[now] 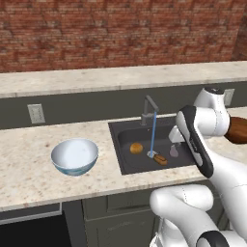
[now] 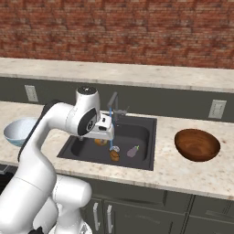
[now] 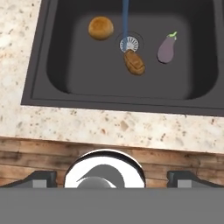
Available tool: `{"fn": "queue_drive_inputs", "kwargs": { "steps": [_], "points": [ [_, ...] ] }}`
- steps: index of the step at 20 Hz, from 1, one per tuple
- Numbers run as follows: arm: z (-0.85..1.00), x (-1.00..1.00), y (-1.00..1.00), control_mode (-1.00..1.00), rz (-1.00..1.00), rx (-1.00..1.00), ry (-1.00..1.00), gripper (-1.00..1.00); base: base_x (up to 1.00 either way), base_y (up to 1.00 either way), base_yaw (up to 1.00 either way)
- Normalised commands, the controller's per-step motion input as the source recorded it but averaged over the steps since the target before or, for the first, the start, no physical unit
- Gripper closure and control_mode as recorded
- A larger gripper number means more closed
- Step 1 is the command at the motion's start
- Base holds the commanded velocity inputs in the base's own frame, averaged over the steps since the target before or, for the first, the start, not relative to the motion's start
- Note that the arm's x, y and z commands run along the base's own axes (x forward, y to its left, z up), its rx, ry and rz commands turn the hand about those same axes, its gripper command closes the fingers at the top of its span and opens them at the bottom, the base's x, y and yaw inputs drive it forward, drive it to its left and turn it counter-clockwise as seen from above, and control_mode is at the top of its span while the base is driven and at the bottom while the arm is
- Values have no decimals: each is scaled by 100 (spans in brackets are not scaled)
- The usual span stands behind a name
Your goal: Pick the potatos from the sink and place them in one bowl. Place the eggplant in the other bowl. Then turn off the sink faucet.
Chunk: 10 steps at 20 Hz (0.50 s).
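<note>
Right now your gripper (image 3: 112,177) hangs above the near edge of the counter (image 3: 109,127), its jaws spread wide and holding nothing. Beyond that edge you look down into the sink (image 3: 57,65). On its floor the elongated brown potato (image 3: 134,61) lies just beside the drain (image 3: 129,43), with the rounder golden potato (image 3: 101,27) to its left and the eggplant (image 3: 166,48) to its right. Water runs from the faucet (image 1: 149,108) onto the drain. On the counter, the pale bowl (image 1: 75,156) sits left of the sink, the brown bowl (image 2: 197,144) right.
</note>
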Motion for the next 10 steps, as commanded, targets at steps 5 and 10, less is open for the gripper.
{"fn": "queue_drive_inputs", "kwargs": {
  "steps": [5,10],
  "points": [
    [-33,1,-15,-100,0,0,0,-100,0,0,0],
    [-37,4,-12,-100,0,0,0,-100,0,0,0]
  ]
}}
